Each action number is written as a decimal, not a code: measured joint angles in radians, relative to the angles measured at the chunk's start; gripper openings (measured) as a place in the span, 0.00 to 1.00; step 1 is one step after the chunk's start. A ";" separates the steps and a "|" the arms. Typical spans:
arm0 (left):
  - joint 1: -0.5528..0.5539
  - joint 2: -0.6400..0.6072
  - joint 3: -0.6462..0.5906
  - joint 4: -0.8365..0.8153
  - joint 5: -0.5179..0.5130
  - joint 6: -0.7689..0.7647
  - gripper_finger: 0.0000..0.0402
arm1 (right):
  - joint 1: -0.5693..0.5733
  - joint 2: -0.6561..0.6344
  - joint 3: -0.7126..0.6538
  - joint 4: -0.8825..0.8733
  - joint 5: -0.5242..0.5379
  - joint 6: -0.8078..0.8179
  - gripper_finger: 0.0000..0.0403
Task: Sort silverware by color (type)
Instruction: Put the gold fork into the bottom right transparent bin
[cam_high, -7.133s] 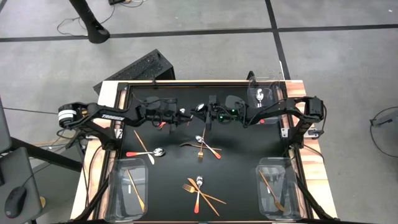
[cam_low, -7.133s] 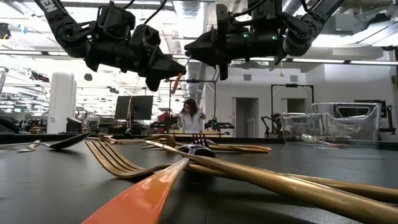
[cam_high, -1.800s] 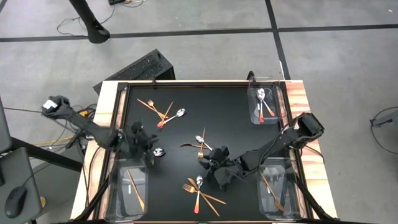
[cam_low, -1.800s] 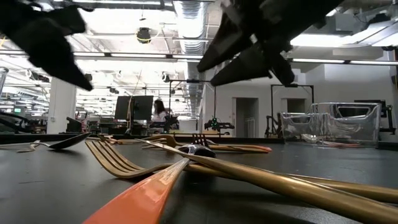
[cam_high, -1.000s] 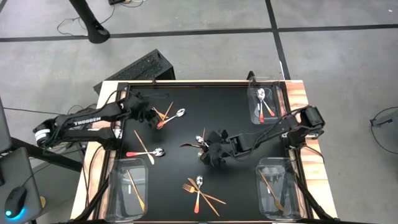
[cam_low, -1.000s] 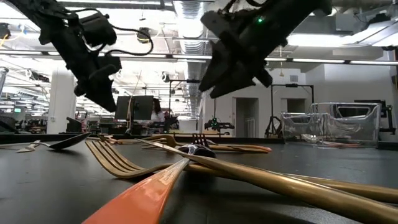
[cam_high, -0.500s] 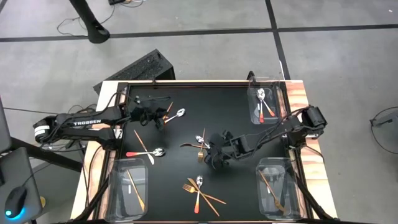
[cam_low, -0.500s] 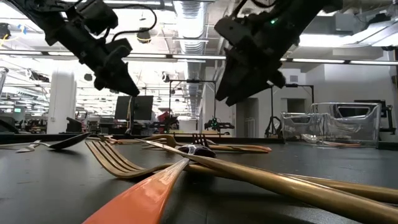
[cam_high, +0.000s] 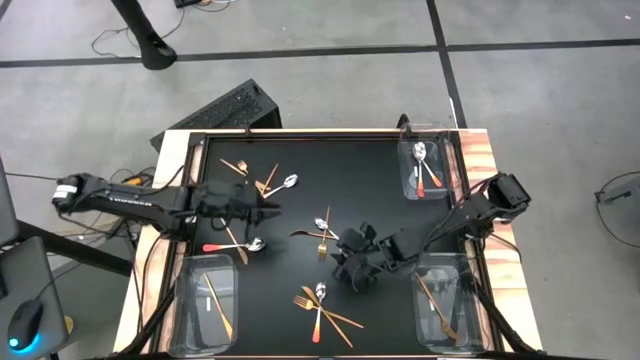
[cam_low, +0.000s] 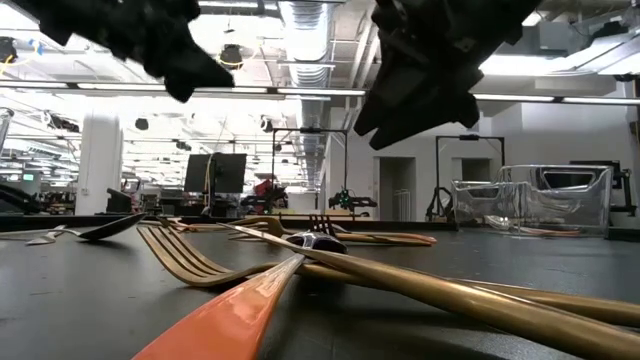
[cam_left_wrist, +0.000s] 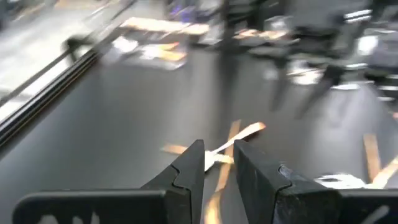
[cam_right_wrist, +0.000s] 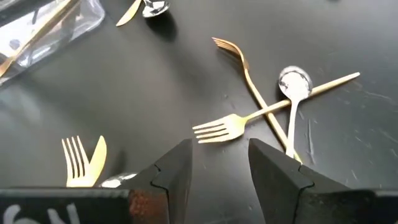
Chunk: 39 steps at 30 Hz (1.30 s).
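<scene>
Silverware lies in loose groups on the black table: a far-left group (cam_high: 262, 180), a middle group (cam_high: 324, 236), a near group (cam_high: 320, 306) and a red-handled spoon (cam_high: 233, 246) crossed with a gold knife. My left gripper (cam_high: 272, 210) hangs between the far-left and middle groups, its fingers (cam_left_wrist: 219, 158) a narrow gap apart with nothing between them. My right gripper (cam_high: 350, 270) hovers open between the middle and near groups. Its wrist view shows crossed gold forks (cam_right_wrist: 219, 128) and a silver spoon (cam_right_wrist: 292, 81) flat on the table beyond the empty fingers (cam_right_wrist: 219, 162).
Clear bins stand at the near left (cam_high: 190, 300) and near right (cam_high: 462, 300), each with gold pieces, and at the far right (cam_high: 405, 170) with red-handled silver pieces. A raised wooden frame (cam_high: 160, 250) borders the table.
My left gripper has swung away from the far-left group toward the near edge and the table's middle, turning as it went. My right gripper has drifted from the middle group toward the near edge. No piece of silverware has moved.
</scene>
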 joint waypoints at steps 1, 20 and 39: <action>-0.022 0.004 0.000 0.015 -0.005 0.009 0.18 | -0.004 0.000 0.000 0.007 -0.001 -0.005 0.45; -0.073 0.035 0.000 -0.004 -0.084 -0.015 0.18 | -0.017 -0.003 0.000 0.011 -0.022 -0.043 0.23; -0.143 0.060 0.001 0.090 -0.141 0.004 0.18 | -0.001 -0.004 0.000 0.083 0.011 -0.103 0.22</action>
